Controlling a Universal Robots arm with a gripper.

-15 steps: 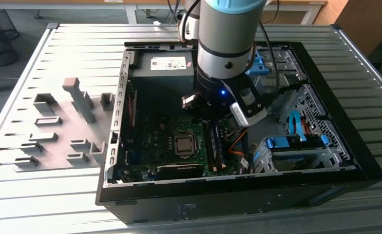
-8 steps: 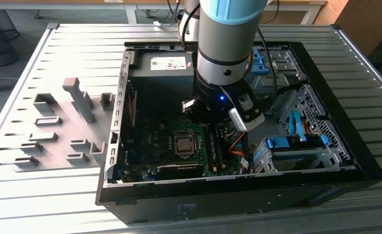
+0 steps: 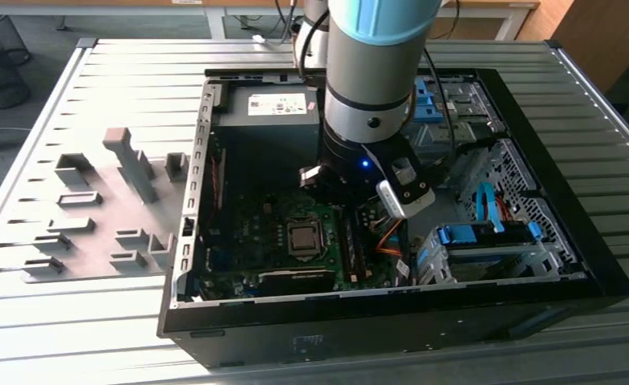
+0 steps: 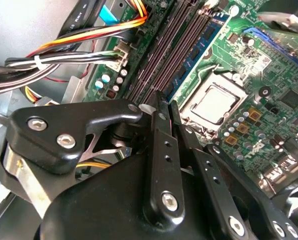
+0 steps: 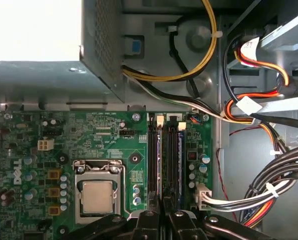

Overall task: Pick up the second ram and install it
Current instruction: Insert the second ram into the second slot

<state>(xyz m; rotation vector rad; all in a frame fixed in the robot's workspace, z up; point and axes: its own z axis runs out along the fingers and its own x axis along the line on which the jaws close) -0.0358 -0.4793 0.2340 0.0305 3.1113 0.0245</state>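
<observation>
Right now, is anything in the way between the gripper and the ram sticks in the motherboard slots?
Nothing visible is. In the first wrist view the gripper hangs close over the blue ram sticks seated among the black slot strips. The cable bundle lies off to one side, clear of them.

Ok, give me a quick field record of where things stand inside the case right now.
gripper: low inside the PC case, just over the end of the black memory slots
ram: a blue ram stick lies along the slot bank, beside the processor; whether it is fully seated cannot be told
held item: cannot tell
cables: an orange, yellow and black cable bundle runs beside the slots, clear of them
holder blocks: grey, on the table at the exterior view's left of the case
</observation>
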